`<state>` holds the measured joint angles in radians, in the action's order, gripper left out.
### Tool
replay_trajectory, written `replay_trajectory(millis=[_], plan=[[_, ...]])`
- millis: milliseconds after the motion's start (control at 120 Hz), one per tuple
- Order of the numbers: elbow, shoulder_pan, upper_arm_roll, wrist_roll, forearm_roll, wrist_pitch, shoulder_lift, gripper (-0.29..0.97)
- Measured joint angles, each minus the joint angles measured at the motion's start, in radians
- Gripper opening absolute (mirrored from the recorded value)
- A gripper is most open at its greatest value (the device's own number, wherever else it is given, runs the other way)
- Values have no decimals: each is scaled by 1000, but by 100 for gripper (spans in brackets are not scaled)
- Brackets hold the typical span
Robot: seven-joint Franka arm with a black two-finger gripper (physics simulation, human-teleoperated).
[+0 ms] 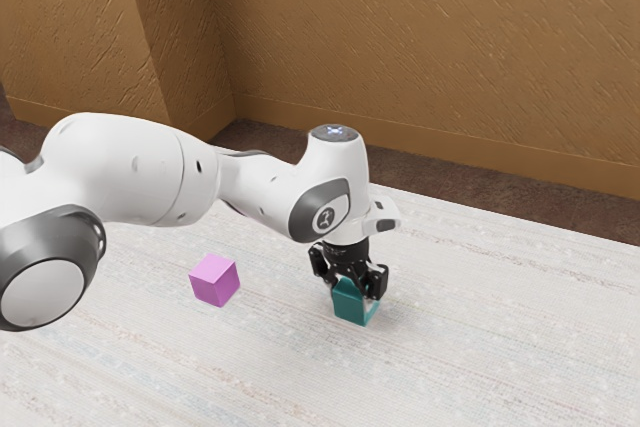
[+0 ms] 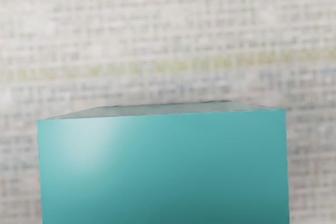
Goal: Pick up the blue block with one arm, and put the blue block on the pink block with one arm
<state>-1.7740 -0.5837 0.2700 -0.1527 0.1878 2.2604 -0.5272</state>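
Gripping the blue block point(image 1: 356, 305) from above with the gripper point(image 1: 350, 287), jaws pressed to opposite sides for a straight lift. Low in the exterior view, just right of centre. Apparently not yet raised off the table point(image 1: 500, 347); well apart from the pink block point(image 1: 214, 280) at its left.

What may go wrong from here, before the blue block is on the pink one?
1. The gripper sits at only the top of the blue block, so the block might slip or tilt on lifting.
2. The pink block looks no bigger than the blue one, so an off-centre release might let it fall off.
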Motion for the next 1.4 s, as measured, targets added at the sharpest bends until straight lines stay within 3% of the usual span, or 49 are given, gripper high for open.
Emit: replay_trajectory(millis=[200, 508, 675, 917, 1058, 1400], plan=[[5, 6, 0, -4, -2, 27, -14, 48], [6, 3, 7, -16, -7, 54, -15, 39], [-16, 12, 66, -23, -10, 42, 56, 37], [-201, 188, 85, -2, -54, 30, 271, 38], [-354, 348, -33, 43, -74, 69, 384, 38], [-464, 429, -57, 189, -82, 103, 477, 38]])
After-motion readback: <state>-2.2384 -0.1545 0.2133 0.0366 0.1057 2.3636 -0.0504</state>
